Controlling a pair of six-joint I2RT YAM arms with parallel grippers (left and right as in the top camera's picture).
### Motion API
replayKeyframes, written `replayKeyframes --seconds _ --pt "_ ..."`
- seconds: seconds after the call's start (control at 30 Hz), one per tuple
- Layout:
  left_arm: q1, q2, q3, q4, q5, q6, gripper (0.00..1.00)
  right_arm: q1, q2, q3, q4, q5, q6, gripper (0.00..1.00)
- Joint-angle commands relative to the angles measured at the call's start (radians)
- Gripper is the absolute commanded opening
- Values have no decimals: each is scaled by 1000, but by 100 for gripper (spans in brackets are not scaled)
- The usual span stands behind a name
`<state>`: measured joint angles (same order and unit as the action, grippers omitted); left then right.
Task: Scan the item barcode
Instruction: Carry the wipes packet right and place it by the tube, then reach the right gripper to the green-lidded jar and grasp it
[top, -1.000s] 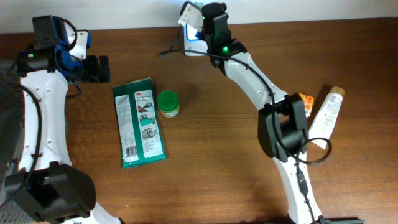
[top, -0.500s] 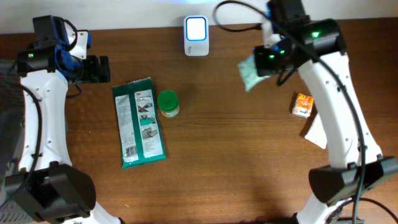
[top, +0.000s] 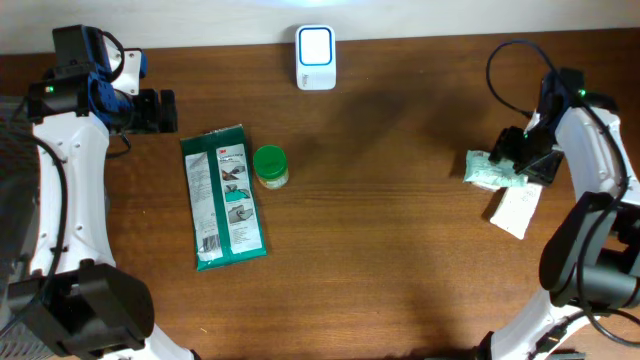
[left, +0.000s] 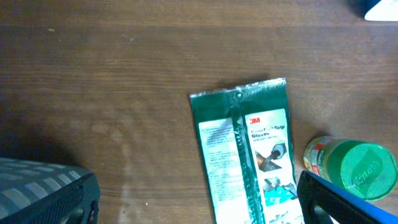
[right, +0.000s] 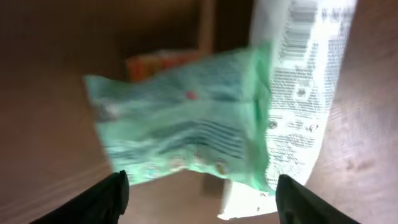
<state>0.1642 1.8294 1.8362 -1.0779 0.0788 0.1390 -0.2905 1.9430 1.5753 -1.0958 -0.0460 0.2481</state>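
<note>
A light green packet (top: 488, 171) lies at the right of the table, partly over a white tube (top: 516, 210). My right gripper (top: 522, 150) hovers just above it, open. In the right wrist view the blurred packet (right: 186, 124) sits beyond the spread fingertips, with nothing between them and my right gripper (right: 202, 182) free of it. The white barcode scanner (top: 316, 45) stands at the back centre. At the far left, my left gripper (top: 160, 110) is open and empty, as the left wrist view shows for the gripper (left: 193, 199).
A dark green glove package (top: 225, 195) and a green-lidded jar (top: 270, 167) lie left of centre; both show in the left wrist view, package (left: 249, 149) and jar (left: 351, 168). An orange box (right: 161, 62) peeks out behind the packet, beside the white tube (right: 298, 93).
My right arm carried the light green packet from the scanner to the right side of the table and opened its jaws, letting it go. The left arm stayed still.
</note>
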Motion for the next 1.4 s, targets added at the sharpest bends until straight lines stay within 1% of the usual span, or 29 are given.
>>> replayKeyframes --seconds 0.0,0.03,0.07,0.1,0.13,0.17,0.2,0.27,0.33,0.4,0.47,0.53,0.57,0.6,0.67,0.8,0.83,0.9,0.93,0.97,1.07,1.1,1.13,1.17,1.2,1.27,1.3,1.33,1.37 --pt "3 7 5 0 8 16 99 35 -18 190 -124 -132 -89 79" --pt "3 7 5 0 8 16 99 76 -18 248 -164 -140 -97 80" --pt "3 7 5 -1 8 16 99 174 -18 337 -197 -164 -129 82" --pt "3 7 5 -1 8 16 99 281 -18 393 -198 -156 -140 88" --pt "3 7 5 -1 8 16 99 383 -18 422 -160 -156 -140 91" --pt "3 7 5 -1 8 16 99 450 -18 424 -113 -160 -140 95" --pt "3 7 5 -1 8 16 99 581 -10 424 -17 -169 -97 98" --pt "3 7 5 0 8 16 99 678 -1 424 59 -167 -55 98" --pt "3 7 5 0 8 16 99 795 53 424 158 -153 -55 98" --pt "3 7 5 -1 8 16 99 846 113 424 214 -150 -19 99" --pt "3 7 5 -1 8 16 99 899 217 424 293 -153 18 98" --pt "3 7 5 0 8 16 99 933 275 424 353 -150 19 98" --pt "3 7 5 -1 8 16 99 948 302 424 378 -114 20 95" --pt "3 7 5 -1 8 16 99 959 323 424 393 -90 23 95" --pt "3 7 5 -1 8 16 99 971 358 424 401 -70 23 92" --pt "3 7 5 -1 8 16 99 972 387 424 375 -47 23 91" --pt "3 7 5 -1 8 16 99 972 393 424 363 -47 23 89" --pt "3 7 5 -1 8 16 99 972 394 424 337 -47 23 81" --pt "3 7 5 -1 8 16 99 972 394 424 324 -47 23 78" --pt "3 7 5 -1 8 16 99 971 394 424 298 -47 23 73" --pt "3 7 5 0 8 16 99 950 382 424 280 -47 23 66" --pt "3 7 5 -1 8 16 99 930 356 424 261 -47 23 63" --pt "3 7 5 -1 8 16 99 906 325 425 236 -47 22 57" --pt "3 7 5 -1 8 16 99 882 293 425 209 -47 18 56" --pt "3 7 5 -1 8 16 99 862 270 425 186 -47 -10 56" --pt "3 7 5 -1 8 16 99 826 233 425 118 -47 -137 56" --pt "3 7 5 -1 8 16 99 809 224 425 57 -47 -231 56" --pt "3 7 5 0 8 16 99 799 225 424 3 -47 -407 56" --pt "3 7 5 -1 8 16 99 799 225 424 -6 -47 -496 57"
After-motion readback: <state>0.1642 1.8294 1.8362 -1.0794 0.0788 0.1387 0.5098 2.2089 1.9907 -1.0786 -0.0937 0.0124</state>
